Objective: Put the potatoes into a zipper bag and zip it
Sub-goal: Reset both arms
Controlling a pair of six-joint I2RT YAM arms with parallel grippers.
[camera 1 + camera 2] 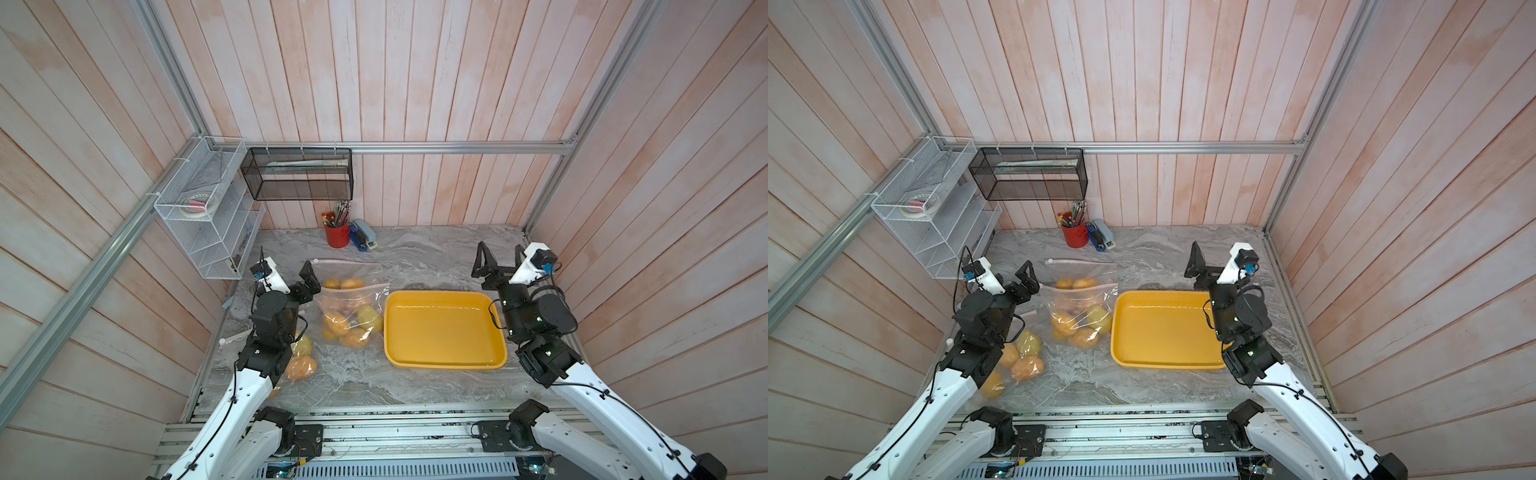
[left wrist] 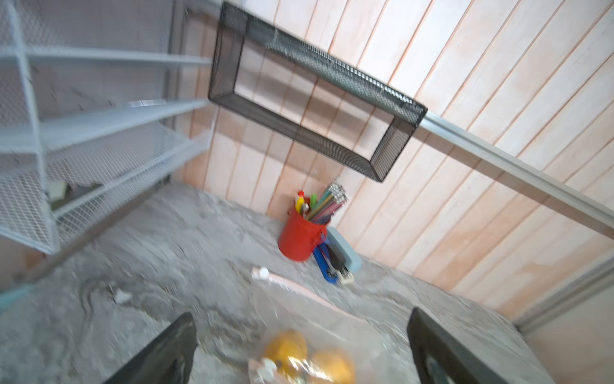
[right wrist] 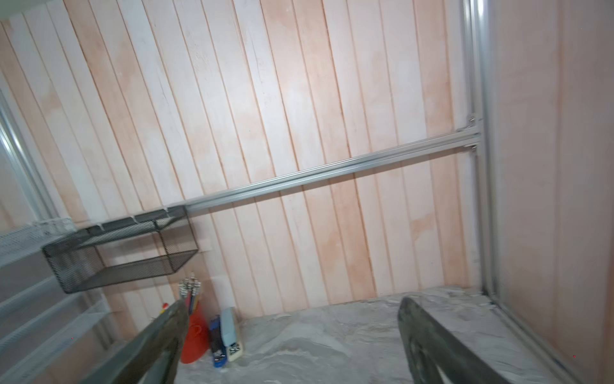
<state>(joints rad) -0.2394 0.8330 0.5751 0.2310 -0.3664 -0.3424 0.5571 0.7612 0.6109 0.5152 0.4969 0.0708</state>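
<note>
Potatoes lie inside a clear zipper bag on the table, just left of the yellow tray. More potatoes sit nearer, beside the left arm. Left gripper and right gripper are both spread wide, grasping nothing.

2 high top views look down; both low wrist views share the red cup.

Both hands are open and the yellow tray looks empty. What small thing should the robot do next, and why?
Probably pull both arms back. The yellow tray is bare, the potatoes lie inside the zipper bag and a second bag beside the left arm, and the left hand and right hand are open, holding nothing. Whether the zip is shut I cannot tell.
</note>
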